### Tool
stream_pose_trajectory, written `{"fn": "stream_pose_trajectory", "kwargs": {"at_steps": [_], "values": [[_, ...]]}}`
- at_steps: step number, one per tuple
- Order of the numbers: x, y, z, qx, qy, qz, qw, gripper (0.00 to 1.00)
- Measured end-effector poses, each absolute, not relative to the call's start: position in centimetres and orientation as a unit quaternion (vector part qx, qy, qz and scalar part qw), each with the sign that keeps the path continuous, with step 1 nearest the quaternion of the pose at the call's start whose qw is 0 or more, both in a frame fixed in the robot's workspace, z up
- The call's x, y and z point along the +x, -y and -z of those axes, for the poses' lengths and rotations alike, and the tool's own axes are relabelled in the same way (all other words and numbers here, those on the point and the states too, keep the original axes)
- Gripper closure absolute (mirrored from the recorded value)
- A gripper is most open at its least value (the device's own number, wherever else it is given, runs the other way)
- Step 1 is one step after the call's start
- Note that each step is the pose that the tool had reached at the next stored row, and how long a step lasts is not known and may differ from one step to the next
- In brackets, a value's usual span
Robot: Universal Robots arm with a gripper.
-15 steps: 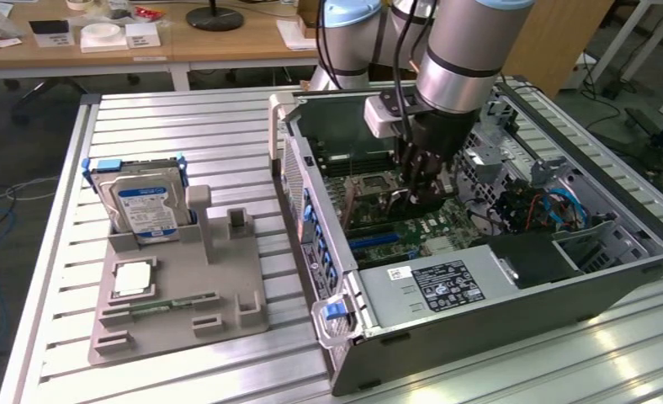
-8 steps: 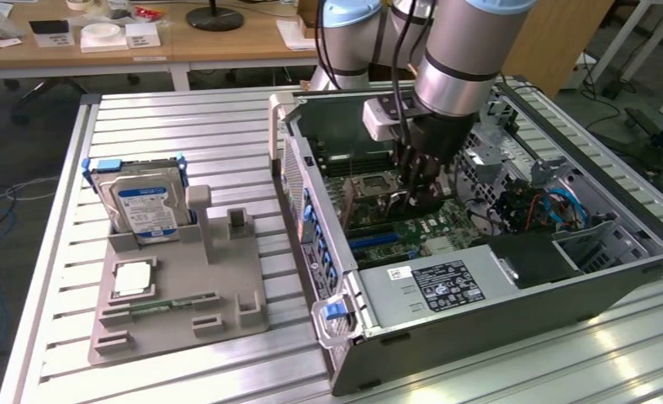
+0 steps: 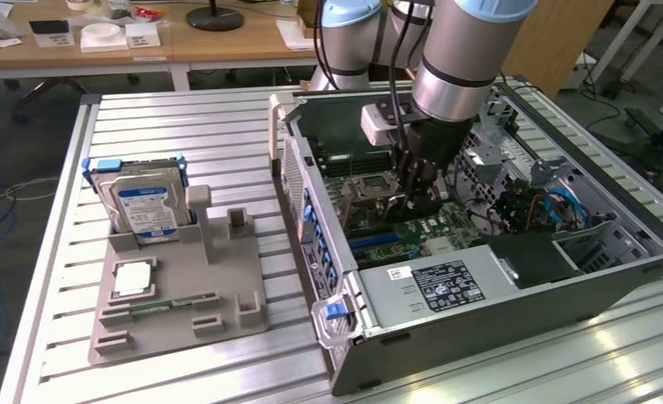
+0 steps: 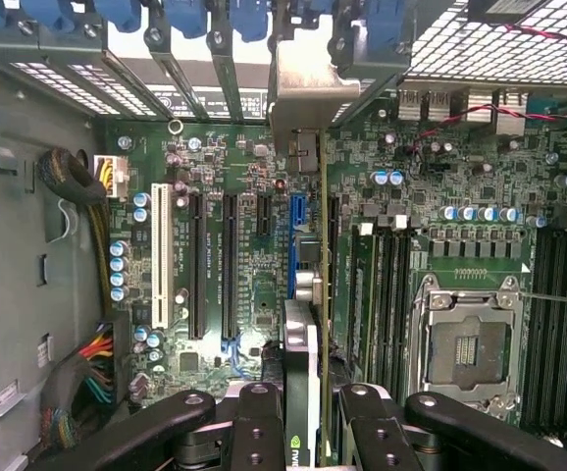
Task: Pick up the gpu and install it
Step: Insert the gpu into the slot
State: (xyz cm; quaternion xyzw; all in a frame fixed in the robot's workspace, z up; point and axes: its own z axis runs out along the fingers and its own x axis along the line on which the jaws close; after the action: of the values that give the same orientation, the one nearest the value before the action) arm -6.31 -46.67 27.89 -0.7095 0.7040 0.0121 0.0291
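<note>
Hand (image 4: 303, 417) of the arm is closed on the gpu (image 4: 301, 343), its two dark fingers (image 4: 254, 427) pressing the card's flat sides. The card hangs on edge, probably because only its lower edge can enter a slot. In the exterior view the hand (image 3: 416, 181) sits at the centre of the frame, down inside the open computer case (image 3: 478, 295), which lies on its side on the slatted desk (image 3: 174, 118). With the case lying that way, the motherboard (image 4: 225, 147) faces up and can be reached from above.

The gpu is inside the case, just above the motherboard. It runs parallel to the long black expansion slots (image 4: 197, 265) and lies close beside the blue slot (image 4: 293, 235). I cannot tell whether its edge has touched a slot. Its silver bracket (image 4: 308, 88) points at the rear wall of the case with the blue latches, which is where a bracket has to line up. The processor socket (image 4: 465, 343) lies off to one side, apart from the card.

Seen edge-on, the gpu is a thin green board with a dark face and a pale metal strip along it, and a green logo shows between the fingers.

At the exterior view's left, a grey holder (image 3: 186, 311) on the desk keeps the hard drive (image 3: 146, 206) upright.
</note>
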Motion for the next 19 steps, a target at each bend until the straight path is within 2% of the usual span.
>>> {"fn": "stream_pose_trajectory", "kwargs": {"at_steps": [19], "values": [[-6.61, 46.67, -27.28, -0.709, -0.704, -0.012, 0.029, 0.73]]}}
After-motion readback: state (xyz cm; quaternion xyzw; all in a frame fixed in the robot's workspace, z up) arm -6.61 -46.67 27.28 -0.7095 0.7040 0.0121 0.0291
